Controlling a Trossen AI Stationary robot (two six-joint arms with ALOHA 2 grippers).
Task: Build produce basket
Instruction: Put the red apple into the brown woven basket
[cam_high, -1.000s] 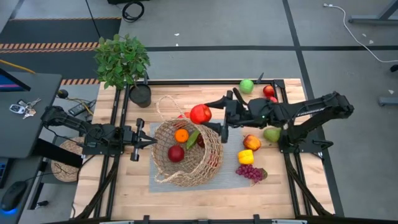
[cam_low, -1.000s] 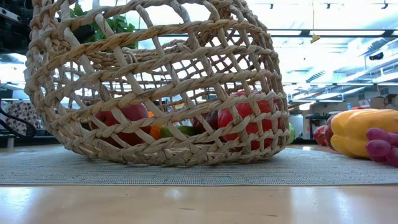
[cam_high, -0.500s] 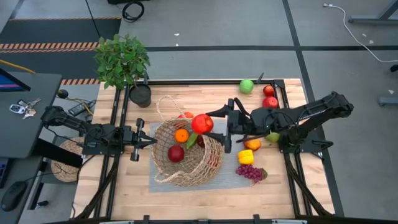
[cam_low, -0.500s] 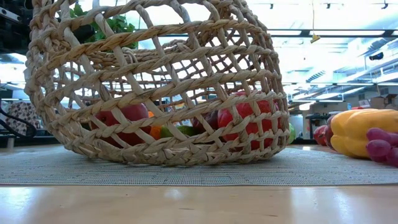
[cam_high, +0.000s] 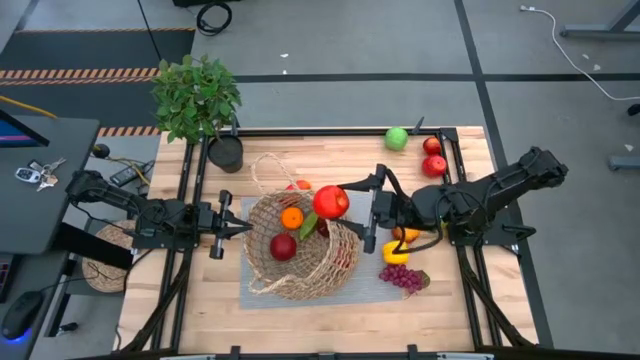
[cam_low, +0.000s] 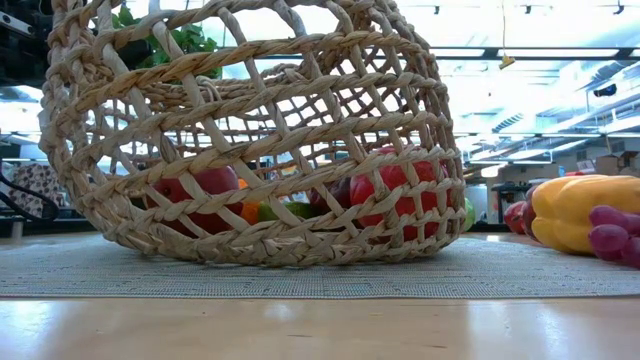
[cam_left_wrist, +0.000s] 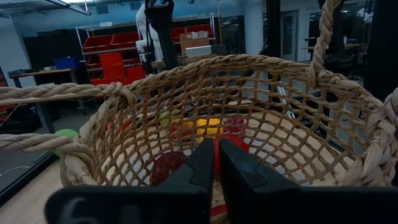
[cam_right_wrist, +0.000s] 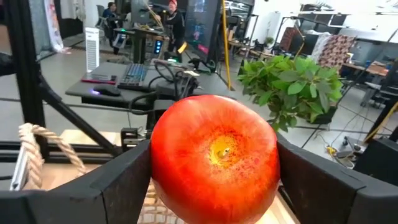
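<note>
Right gripper (cam_high: 352, 203) clamps red apple (cam_high: 331, 201) above wicker basket (cam_high: 300, 262) rim. Basket on grey mat (cam_high: 385, 283), seemingly tilted. Left gripper (cam_high: 232, 226) fingers closed together, just beside basket.

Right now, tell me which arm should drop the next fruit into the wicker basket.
Right. Its end effector already grips the large red apple above the round tan wicker basket's rim. The left end effector sits shut and empty at the basket's opposite side.

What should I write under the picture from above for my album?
The right hand holds a red apple over the wicker basket, while the left hand waits by the basket's rim.
</note>
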